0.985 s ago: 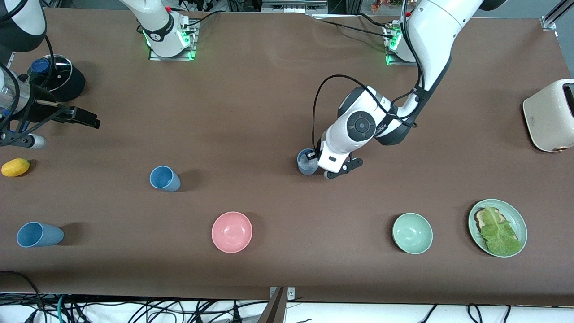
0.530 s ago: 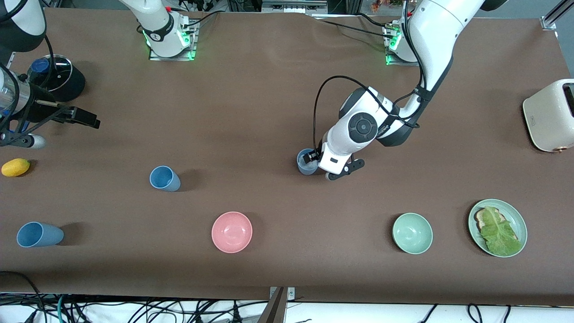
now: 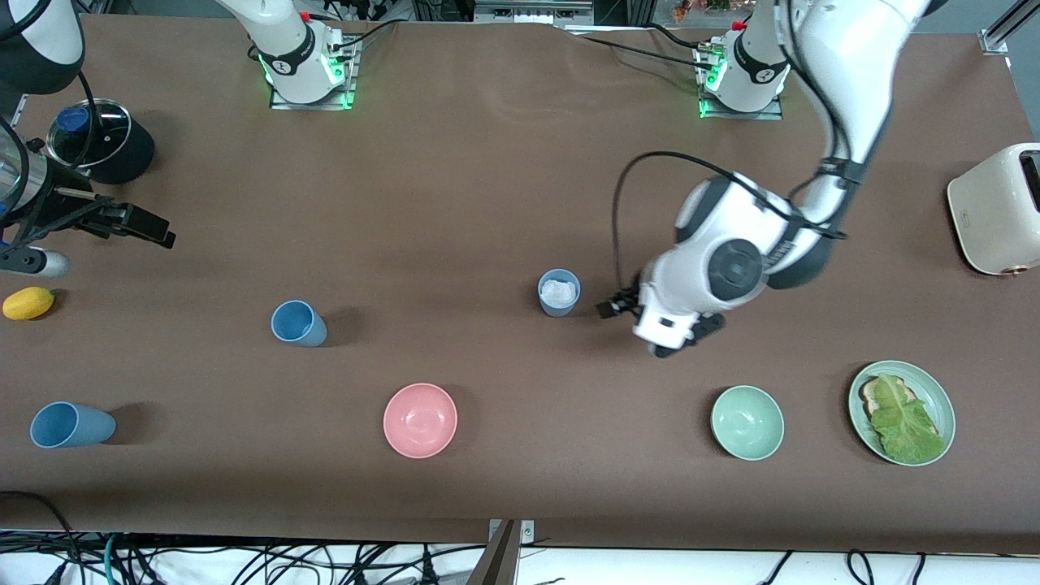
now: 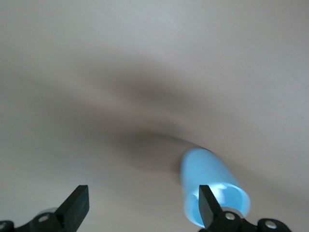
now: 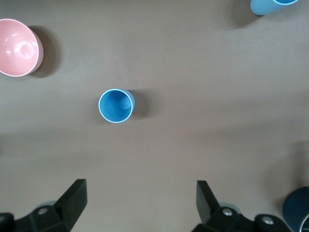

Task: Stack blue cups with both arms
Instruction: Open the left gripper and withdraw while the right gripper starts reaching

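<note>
Blue cups (image 3: 559, 292): three upright, unstacked.

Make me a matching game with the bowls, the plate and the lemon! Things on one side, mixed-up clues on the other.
Things:
1. pink bowl
2. green bowl
3. plate
4. lemon

Clues:
A. holds toast and a lettuce leaf
B. beside the plate
C. yellow, at the right arm's end of the table
D. nearer the front camera than the middle blue cup

Pairs: 1-D, 2-B, 3-A, 4-C
</note>
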